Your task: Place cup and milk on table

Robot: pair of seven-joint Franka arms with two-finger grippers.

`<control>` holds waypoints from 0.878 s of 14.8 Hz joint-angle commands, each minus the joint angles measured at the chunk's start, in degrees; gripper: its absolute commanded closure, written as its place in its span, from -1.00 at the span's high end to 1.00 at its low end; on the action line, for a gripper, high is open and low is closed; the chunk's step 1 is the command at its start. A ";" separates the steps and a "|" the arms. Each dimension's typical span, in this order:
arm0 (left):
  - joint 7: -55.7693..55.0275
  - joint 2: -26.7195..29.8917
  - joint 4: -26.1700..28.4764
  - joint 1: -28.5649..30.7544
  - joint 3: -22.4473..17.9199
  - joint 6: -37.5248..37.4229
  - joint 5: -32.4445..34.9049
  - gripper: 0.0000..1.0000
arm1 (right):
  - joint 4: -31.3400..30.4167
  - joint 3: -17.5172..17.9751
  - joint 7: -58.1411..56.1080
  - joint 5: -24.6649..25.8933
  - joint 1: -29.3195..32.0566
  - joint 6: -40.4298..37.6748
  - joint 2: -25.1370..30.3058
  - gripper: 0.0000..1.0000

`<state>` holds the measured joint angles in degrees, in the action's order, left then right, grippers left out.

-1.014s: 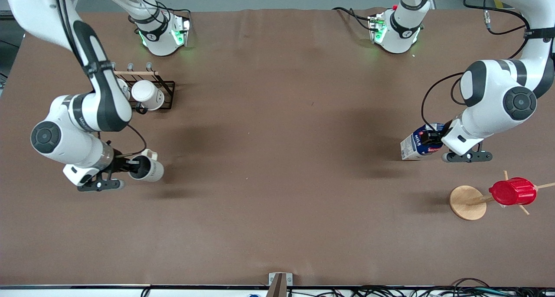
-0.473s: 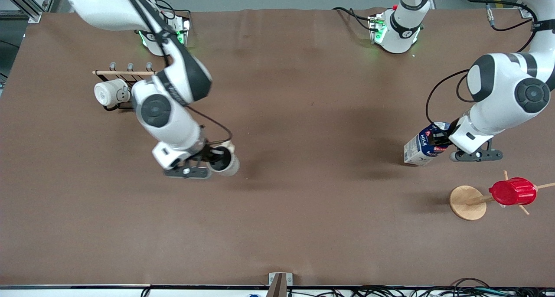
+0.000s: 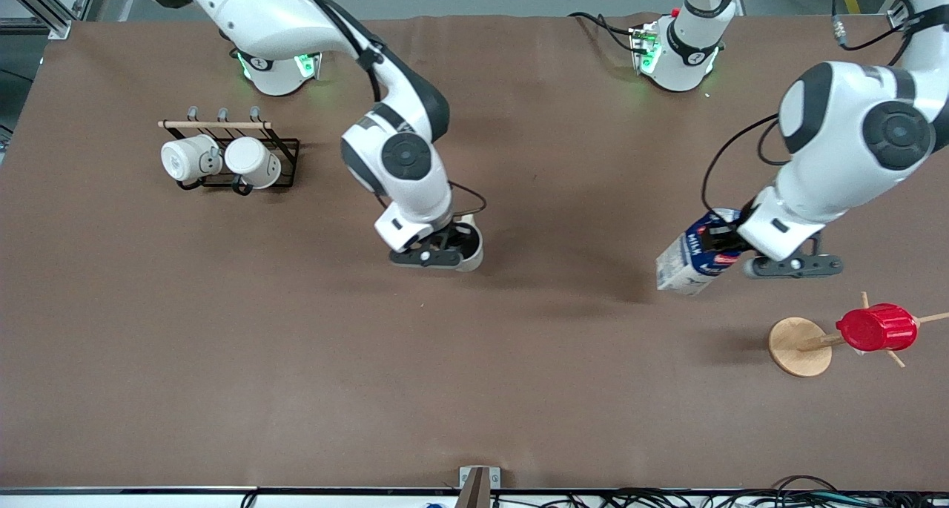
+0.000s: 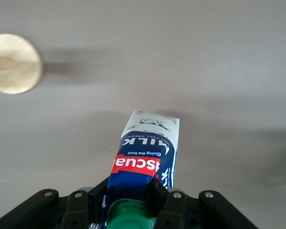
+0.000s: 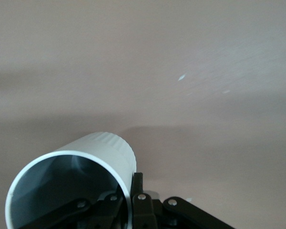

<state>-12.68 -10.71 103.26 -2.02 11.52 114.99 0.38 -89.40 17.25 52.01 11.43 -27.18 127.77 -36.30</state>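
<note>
My right gripper point(image 3: 454, 247) is shut on the rim of the cream-beige cup point(image 3: 470, 250) and holds it over the middle of the brown table point(image 3: 519, 374). In the right wrist view the cup point(image 5: 90, 162) shows its dark inside, one finger inside the rim and one outside. My left gripper point(image 3: 725, 242) is shut on the top of the blue-and-white milk carton point(image 3: 686, 259), which hangs tilted over the table toward the left arm's end. In the left wrist view the carton point(image 4: 148, 152) with its green cap sits between the jaws.
A black wire rack point(image 3: 245, 152) with two whiter mugs stands toward the right arm's end. A wooden stand point(image 3: 799, 346) with a red ribbed cup point(image 3: 876, 328) stands nearer the front camera than the milk; its base shows in the left wrist view point(image 4: 13, 63).
My right arm has swung the cup from the right arm's end of the table to over the middle. My left gripper has shifted the milk carton slightly toward the middle and tilted it more.
</note>
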 commanded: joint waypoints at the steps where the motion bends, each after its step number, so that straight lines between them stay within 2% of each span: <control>1: -2.25 -5.71 -6.30 -0.26 4.02 -1.52 1.29 -0.70 | 1.07 -0.02 5.80 4.11 -1.47 1.34 -2.54 -0.99; 5: -9.71 -10.02 -8.42 -0.96 11.05 -1.52 3.03 -0.69 | 0.54 -0.02 11.00 4.82 -3.40 6.07 -5.00 -0.90; 7: -16.37 -12.83 -9.91 -2.54 14.30 -1.52 7.24 -0.69 | 0.63 -0.02 11.36 5.79 -3.93 6.26 -5.53 -0.74; 9: -23.24 -15.29 -11.67 -3.34 17.46 -1.61 10.07 -0.70 | 0.54 -0.02 11.45 6.06 -3.93 6.17 -5.53 -0.19; 10: -24.83 -15.83 -11.76 -3.34 19.31 -1.96 10.16 -0.70 | 0.54 -0.02 11.45 6.14 -3.93 6.08 -5.45 0.52; 11: -25.37 -16.18 -11.68 -3.34 20.11 -2.57 10.16 -0.70 | 0.63 -0.02 11.45 6.06 -3.93 5.82 -5.18 1.00; 13: -26.34 -18.11 -11.85 -3.95 20.99 -3.01 10.34 -0.70 | 0.72 0.07 11.36 5.80 -3.23 5.29 -4.48 1.00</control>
<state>-37.69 -26.44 93.60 -6.17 31.35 113.77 9.47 -88.82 17.17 61.94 15.89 -30.98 133.96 -41.88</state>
